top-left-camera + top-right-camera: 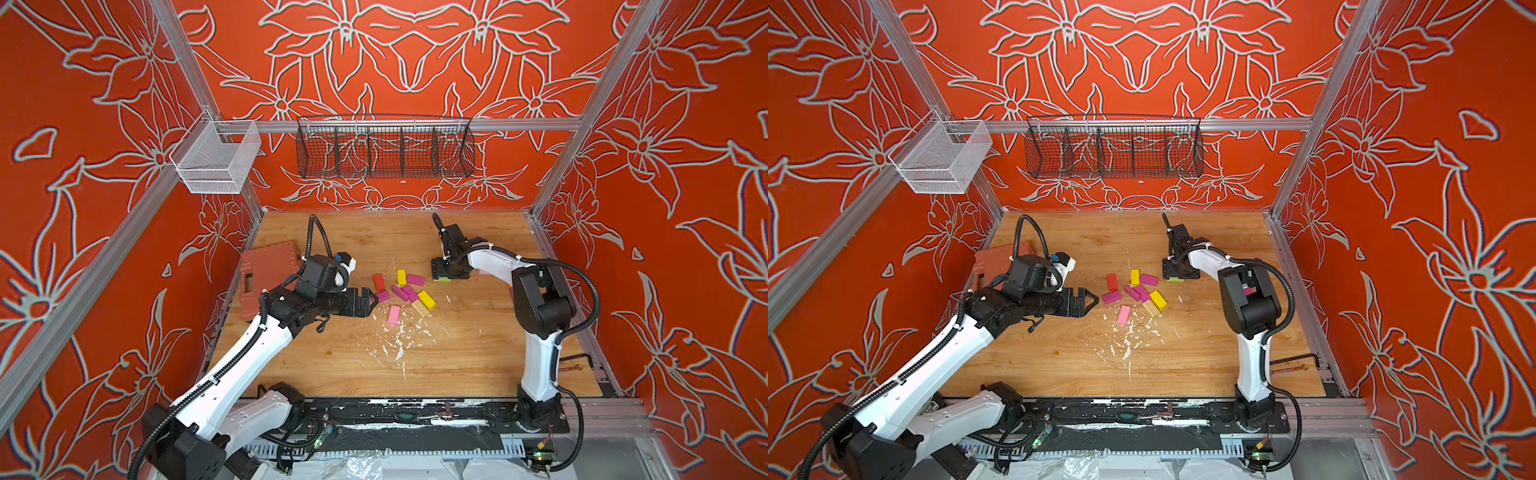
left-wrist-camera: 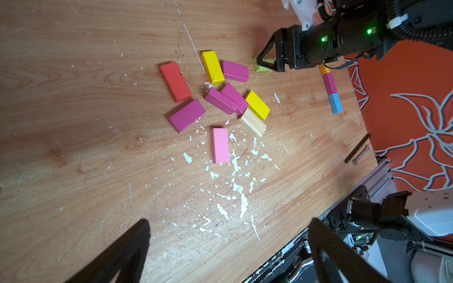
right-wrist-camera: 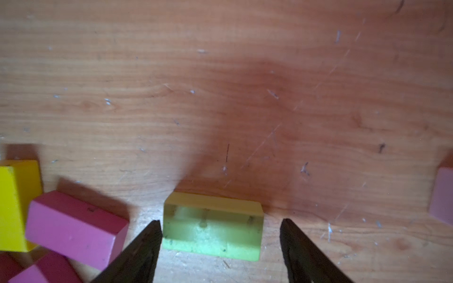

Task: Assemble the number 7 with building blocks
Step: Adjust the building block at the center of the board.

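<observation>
Right tool (image 3: 220,224), its black fingers apart, straddles a green block (image 3: 210,227) lying flat on the wooden worktop (image 3: 220,85), next to a loose heap of magenta, yellow, red, pink and bare-wood building blocks (image 1: 401,293), while the left tool (image 1: 374,303), jaws spread wide, hovers just beside that heap.

Green block (image 3: 212,225) lies flat on the wood surface (image 3: 220,98) between the right gripper (image 3: 220,223) fingers (image 3: 144,250), which are spread wider than it (one tip just beside its end, the other clear). Magenta block (image 3: 73,227) and yellow block (image 3: 14,203) sit near one side; pale pink block (image 3: 443,196) well apart opposite.
</observation>
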Action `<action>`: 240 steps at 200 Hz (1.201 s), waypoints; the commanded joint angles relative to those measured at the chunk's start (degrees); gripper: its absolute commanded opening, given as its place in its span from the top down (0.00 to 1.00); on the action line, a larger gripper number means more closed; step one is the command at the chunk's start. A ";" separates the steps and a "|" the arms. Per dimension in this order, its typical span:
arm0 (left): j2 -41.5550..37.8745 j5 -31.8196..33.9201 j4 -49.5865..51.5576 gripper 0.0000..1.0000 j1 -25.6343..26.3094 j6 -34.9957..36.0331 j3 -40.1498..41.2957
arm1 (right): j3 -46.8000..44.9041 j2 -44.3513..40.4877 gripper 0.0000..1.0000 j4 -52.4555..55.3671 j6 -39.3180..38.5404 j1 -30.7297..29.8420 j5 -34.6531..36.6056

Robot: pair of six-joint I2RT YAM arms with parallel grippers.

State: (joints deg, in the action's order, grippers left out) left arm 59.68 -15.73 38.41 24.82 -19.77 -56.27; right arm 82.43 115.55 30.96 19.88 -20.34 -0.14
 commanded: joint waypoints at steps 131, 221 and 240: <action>0.26 -1.11 -1.28 0.02 0.22 -0.34 0.99 | -0.05 1.28 0.26 -0.16 2.95 -2.41 2.52; -0.35 -1.04 -1.28 0.02 0.23 -0.35 1.03 | 2.82 3.83 0.32 -1.22 4.70 -3.39 1.89; -0.53 -0.93 -1.15 0.02 0.23 -0.34 0.98 | 4.38 4.63 0.32 -0.64 3.85 -3.39 3.01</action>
State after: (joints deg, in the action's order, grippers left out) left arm 59.79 -16.38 37.91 24.82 -19.77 -55.70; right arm 84.12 118.21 29.56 23.05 -23.24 1.15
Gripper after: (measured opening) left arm 0.978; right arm 0.680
